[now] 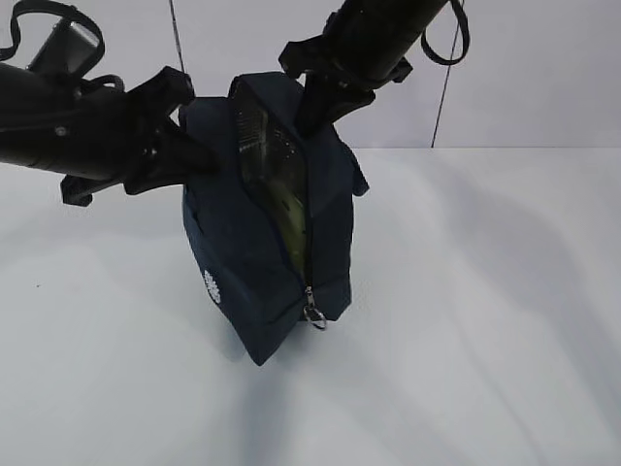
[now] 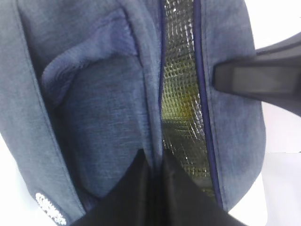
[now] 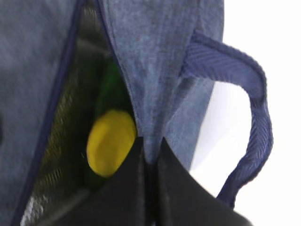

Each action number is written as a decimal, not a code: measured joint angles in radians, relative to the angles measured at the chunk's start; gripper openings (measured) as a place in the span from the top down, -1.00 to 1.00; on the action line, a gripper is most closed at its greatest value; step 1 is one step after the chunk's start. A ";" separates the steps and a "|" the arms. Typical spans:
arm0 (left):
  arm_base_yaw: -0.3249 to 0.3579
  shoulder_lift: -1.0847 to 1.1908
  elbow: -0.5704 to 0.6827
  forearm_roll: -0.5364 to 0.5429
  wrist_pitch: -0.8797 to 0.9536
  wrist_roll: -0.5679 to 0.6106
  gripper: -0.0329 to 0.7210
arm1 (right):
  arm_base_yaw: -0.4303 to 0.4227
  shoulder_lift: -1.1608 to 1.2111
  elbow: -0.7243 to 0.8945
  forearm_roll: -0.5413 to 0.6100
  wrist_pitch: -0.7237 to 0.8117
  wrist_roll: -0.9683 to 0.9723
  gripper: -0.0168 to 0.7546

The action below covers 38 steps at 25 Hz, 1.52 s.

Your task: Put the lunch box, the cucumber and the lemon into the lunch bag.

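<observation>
Both grippers were clamped on the lunch bag's open rim: left gripper, right gripper. Just left of the right gripper's fingers, the lemon lay inside against the cucumber.

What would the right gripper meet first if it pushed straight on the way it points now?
The right gripper is already shut on the lunch bag's fabric edge, so it would press further into that fabric. The lemon lies just beside, inside the opening; depth is unclear.
</observation>
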 joint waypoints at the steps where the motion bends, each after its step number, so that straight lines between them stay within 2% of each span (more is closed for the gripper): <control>1: -0.003 0.000 0.000 -0.002 -0.004 0.000 0.89 | 0.000 -0.014 0.027 -0.003 -0.002 0.006 0.90; 6: -0.004 0.000 0.000 -0.005 -0.012 0.000 0.89 | 0.000 -0.143 0.291 -0.012 -0.060 0.001 0.90; 9: -0.009 0.002 0.000 -0.005 -0.012 0.000 0.89 | 0.000 -0.255 0.496 0.033 -0.173 -0.052 0.90; 12: -0.034 0.002 0.000 -0.004 -0.024 0.000 0.89 | 0.000 -0.332 0.611 0.091 -0.287 -0.113 0.90; 18: -0.105 0.035 0.000 -0.002 -0.034 0.000 0.89 | -0.019 -0.343 0.655 0.105 -0.361 -0.122 0.90; 25: -0.109 0.045 -0.016 0.012 -0.053 0.002 0.89 | -0.003 -0.348 0.704 0.122 -0.472 -0.063 0.90; 30: -0.111 0.108 -0.082 0.030 -0.043 0.002 0.90 | -0.003 -0.370 0.765 0.145 -0.543 -0.054 0.90; 38: -0.111 0.186 -0.147 0.033 -0.035 0.002 0.90 | -0.003 -0.374 0.770 0.146 -0.605 -0.047 0.90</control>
